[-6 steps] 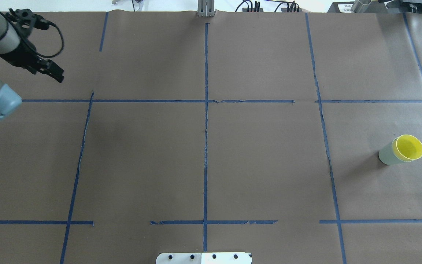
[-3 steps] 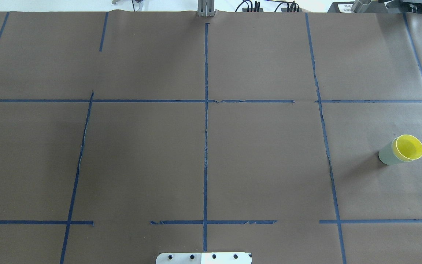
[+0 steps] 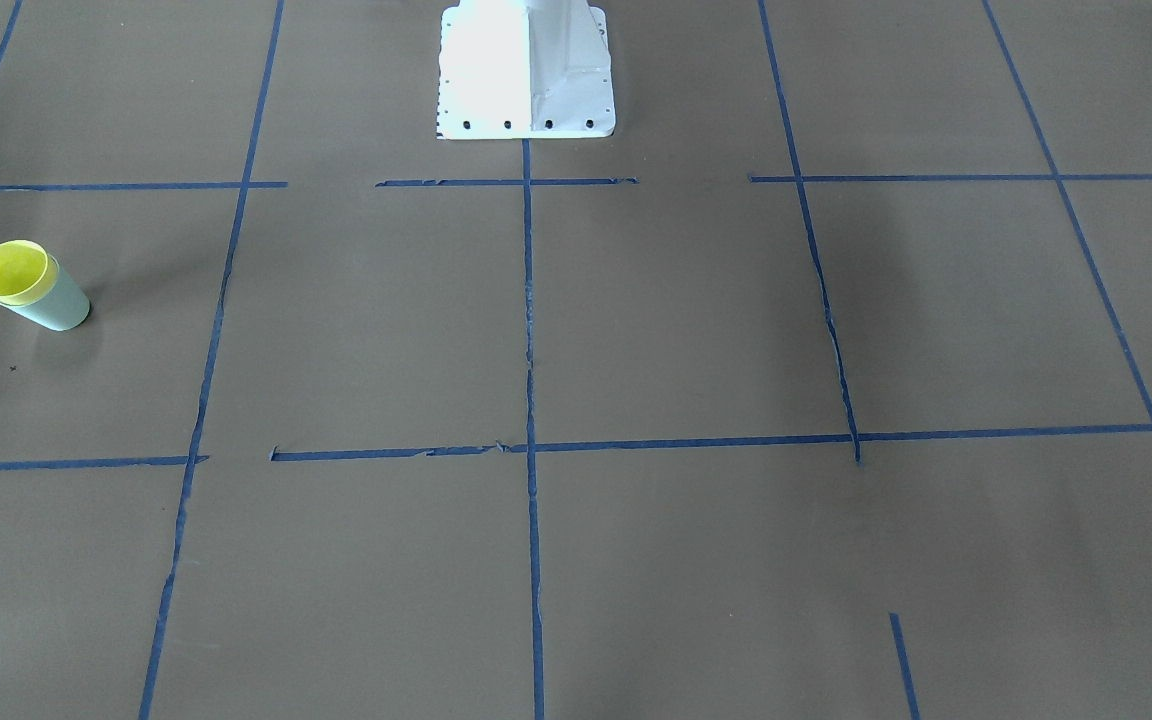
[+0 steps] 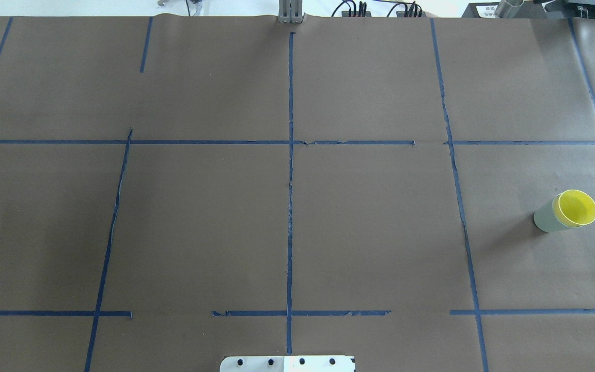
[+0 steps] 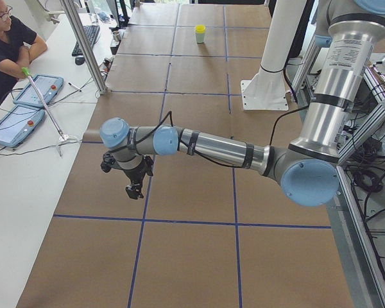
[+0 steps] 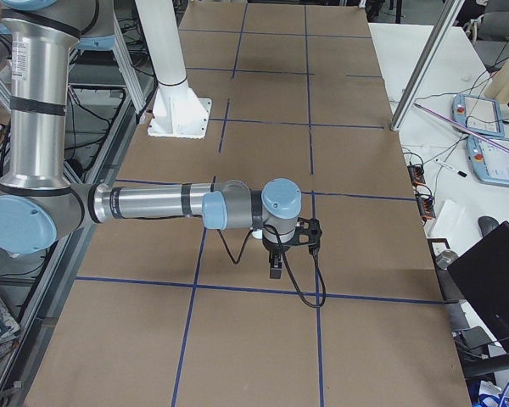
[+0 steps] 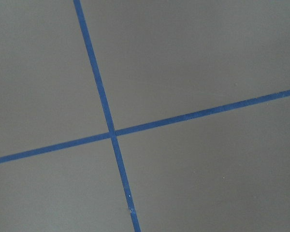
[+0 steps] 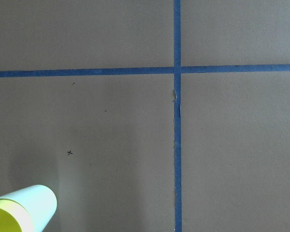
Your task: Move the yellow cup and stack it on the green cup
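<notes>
Though left claw point(image 5: 135, 190) withdrew, yellow cup point(image 4: 577, 207) stays inside green cup point(image 4: 544, 219).

Plain bright yellow cup point(image 4: 578, 207) and pale mint-green cup point(image 4: 544, 219) on a table point(image 4: 199, 222) of brown paper gridded with blue tape lines point(image 4: 290, 206); white robot base point(image 3: 526, 70), silver-grey left arm point(image 5: 218, 149) with light-blue joints, left gripper point(image 5: 134, 191) seemingly black.

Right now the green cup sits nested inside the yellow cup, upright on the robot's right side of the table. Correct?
Reversed: the yellow cup sits nested inside the green cup. The overhead exterior view shows the yellow rim on top and the green wall below it. The rest holds: upright, on the robot's right side of the table.
</notes>
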Tool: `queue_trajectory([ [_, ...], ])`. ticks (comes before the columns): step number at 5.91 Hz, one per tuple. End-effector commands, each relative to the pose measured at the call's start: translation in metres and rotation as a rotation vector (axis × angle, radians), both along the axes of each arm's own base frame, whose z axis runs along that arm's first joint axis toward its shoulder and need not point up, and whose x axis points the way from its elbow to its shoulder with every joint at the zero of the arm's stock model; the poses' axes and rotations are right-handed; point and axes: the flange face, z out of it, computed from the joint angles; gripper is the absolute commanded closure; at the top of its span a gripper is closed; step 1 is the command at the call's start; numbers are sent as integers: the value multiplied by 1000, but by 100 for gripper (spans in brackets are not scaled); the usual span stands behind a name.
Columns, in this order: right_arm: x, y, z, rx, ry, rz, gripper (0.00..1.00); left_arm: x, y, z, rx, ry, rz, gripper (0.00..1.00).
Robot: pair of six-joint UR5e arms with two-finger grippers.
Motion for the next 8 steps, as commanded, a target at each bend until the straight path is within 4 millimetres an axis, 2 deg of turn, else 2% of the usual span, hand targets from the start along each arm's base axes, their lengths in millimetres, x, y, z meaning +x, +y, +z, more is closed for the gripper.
queue_trajectory([
  [1,2,18,20,-24,-2,-9,0,-10,62,31,-36,-12,-17,0],
  [2,5,39,22,-27,-14,-17,0,-11,81,35,-38,-10,-15,0],
  [3,6,55,22,-28,-15,-24,0,-10,85,34,-37,-10,-13,0],
  [4,6,64,21,-30,-13,-25,0,-10,78,25,-12,-11,-13,0],
  [5,6,63,21,-29,-9,-25,0,-12,82,14,13,-11,-15,0],
  [8,6,63,21,-14,0,-36,0,-13,85,18,11,-40,-12,0],
])
